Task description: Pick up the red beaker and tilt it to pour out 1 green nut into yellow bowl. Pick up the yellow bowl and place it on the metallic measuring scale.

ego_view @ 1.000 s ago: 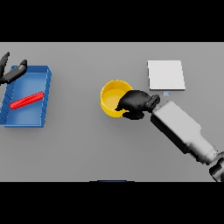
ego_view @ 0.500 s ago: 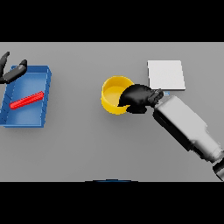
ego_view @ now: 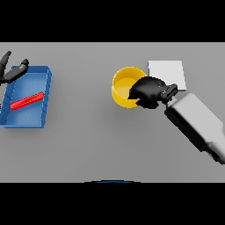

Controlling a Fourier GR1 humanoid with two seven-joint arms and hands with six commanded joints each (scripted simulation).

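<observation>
The yellow bowl (ego_view: 123, 84) is in the middle of the view, just left of the pale metallic scale (ego_view: 167, 72). My right hand (ego_view: 149, 91) grips the bowl's right rim, its fingers curled over the edge. The bowl looks raised a little off the table. A red beaker (ego_view: 27, 101) lies on its side inside the blue tray (ego_view: 44, 88) at the left. My left hand (ego_view: 12, 72) hangs over the tray's far left corner with its fingers spread. No green nut shows inside the bowl.
The scale lies flat behind my right wrist, touching distance from the bowl. Grey table runs all around the tray and the bowl.
My right hand has carried the bowl slightly up and to the right, toward the scale. The left hand and the tray have not moved.
</observation>
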